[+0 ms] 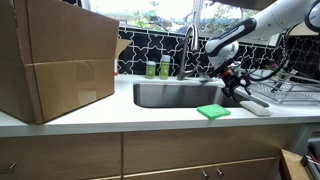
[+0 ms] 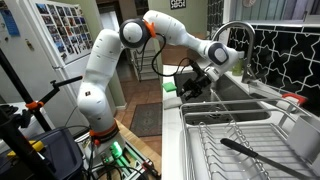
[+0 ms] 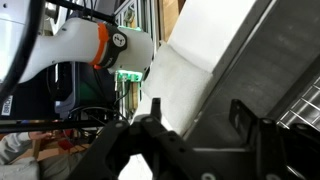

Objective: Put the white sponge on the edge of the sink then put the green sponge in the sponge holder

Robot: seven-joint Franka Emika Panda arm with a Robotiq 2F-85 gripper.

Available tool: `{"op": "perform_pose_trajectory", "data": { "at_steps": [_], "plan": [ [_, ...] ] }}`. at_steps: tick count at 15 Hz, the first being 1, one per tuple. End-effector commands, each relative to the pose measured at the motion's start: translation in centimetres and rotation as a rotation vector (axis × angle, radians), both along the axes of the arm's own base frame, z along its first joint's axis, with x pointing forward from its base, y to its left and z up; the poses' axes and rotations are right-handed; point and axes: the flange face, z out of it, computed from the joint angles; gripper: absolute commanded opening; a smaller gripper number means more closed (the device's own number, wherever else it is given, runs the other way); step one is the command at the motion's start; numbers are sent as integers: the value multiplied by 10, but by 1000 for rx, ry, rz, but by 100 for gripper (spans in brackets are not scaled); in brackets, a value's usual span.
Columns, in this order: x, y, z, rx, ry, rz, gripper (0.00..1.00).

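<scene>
The green sponge point(image 1: 212, 111) lies flat on the front counter edge of the steel sink point(image 1: 170, 96); it also shows as a green patch in an exterior view point(image 2: 170, 87). A pale, flat white sponge point(image 1: 256, 105) lies on the counter to its right, next to the sink's right edge. My gripper point(image 1: 236, 86) hangs just above and behind the white sponge, beside the sink's right rim. In the wrist view its two black fingers point(image 3: 198, 112) are spread apart with nothing between them. I cannot make out a sponge holder for certain.
A large cardboard box point(image 1: 60, 60) stands on the counter left of the sink. Two green containers point(image 1: 158, 69) and the faucet point(image 1: 190, 45) stand behind the basin. A wire dish rack point(image 1: 292, 93) with a dark utensil point(image 2: 250, 152) fills the counter on the right.
</scene>
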Motion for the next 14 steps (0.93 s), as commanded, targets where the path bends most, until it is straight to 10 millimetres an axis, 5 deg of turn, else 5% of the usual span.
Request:
{"op": "perform_pose_trajectory", "data": {
  "at_steps": [1,3,4,8,14],
  "plan": [
    [10,4,21,21,-70,-92,100],
    [12,4,17,20,-61,-51,92],
    [15,6,22,24,-80,-59,100],
    [18,7,28,26,-97,-63,100],
    [45,38,11,173,-173,-215,100]
  ]
}}
